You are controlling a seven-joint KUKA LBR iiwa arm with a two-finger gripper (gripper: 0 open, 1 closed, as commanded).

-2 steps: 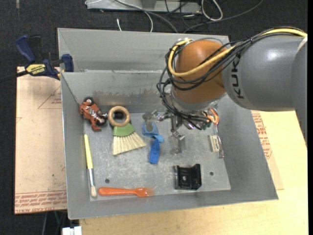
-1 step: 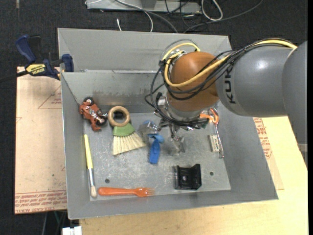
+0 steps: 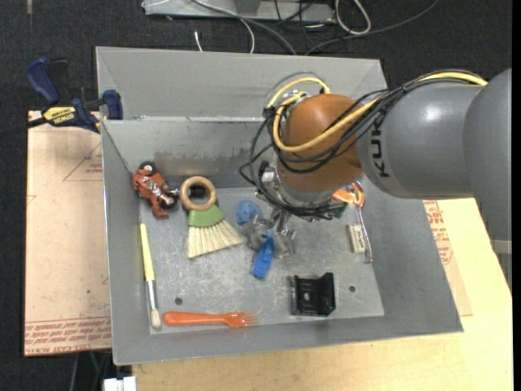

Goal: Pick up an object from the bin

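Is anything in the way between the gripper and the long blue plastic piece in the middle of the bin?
Nothing visible is. The gripper sits right at the upper end of the long blue plastic piece. The small green-handled straw brush lies to the view's left and the black clip nearer the camera, both apart from it.

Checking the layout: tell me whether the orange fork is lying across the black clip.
No: the orange fork lies flat at the view's lower left, apart from the black clip to its right.
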